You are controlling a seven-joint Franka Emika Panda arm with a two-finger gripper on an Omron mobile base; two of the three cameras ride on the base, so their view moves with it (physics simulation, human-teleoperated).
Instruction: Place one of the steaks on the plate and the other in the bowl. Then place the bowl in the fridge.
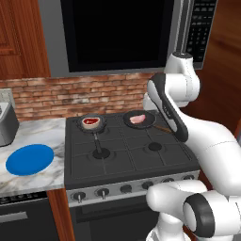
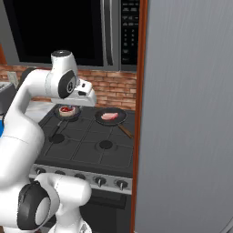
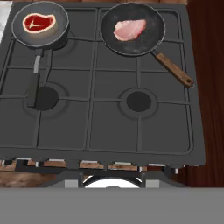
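A dark red steak (image 3: 40, 22) with a whitish rim lies in a small grey pan (image 3: 40, 26) on the stove's rear left burner. A pale pink steak (image 3: 129, 29) lies in a black pan (image 3: 133, 29) with a wooden handle on the rear right burner. The blue plate (image 1: 29, 159) rests on the marble counter left of the stove. My gripper (image 2: 86, 96) hangs high above the stove's middle, pointing down, with its fingers open. The fridge (image 2: 191, 113) rises as a grey metallic wall on the right. The bowl is out of view.
The black stove (image 1: 129, 155) has a row of knobs along its front. A dark microwave (image 1: 117, 33) hangs above it against a brick wall. A grey appliance (image 1: 6, 123) stands at the counter's far left. A wooden panel (image 2: 142, 91) separates stove and fridge.
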